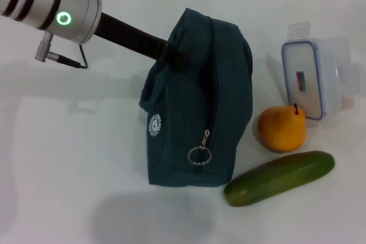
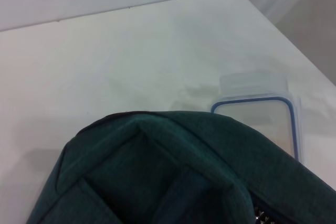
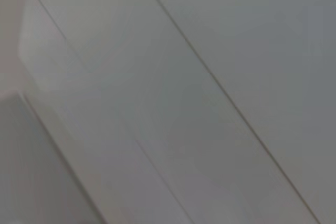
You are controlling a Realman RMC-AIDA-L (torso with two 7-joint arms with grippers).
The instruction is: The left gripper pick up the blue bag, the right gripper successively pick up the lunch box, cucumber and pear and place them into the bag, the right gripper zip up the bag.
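The left gripper (image 1: 170, 51) comes in from the robot's left and is pinched on the upper edge of the blue bag (image 1: 197, 107), holding it upright on the white table (image 1: 68, 158). The grip looks to be on fabric near the top seam. To do this step well, I'd say it should hold high and steady so the mouth faces up and stays reachable from the right. The zipper pull (image 1: 200, 154) hangs down the front, and I cannot tell how wide the opening is.

On the robot's right of the bag lie the pear (image 1: 281, 128), the cucumber (image 1: 279, 178) in front of it and the lunch box (image 1: 311, 78) behind, all close together. The pear almost touches the box, which may crowd a grasp. The right gripper is out of view.
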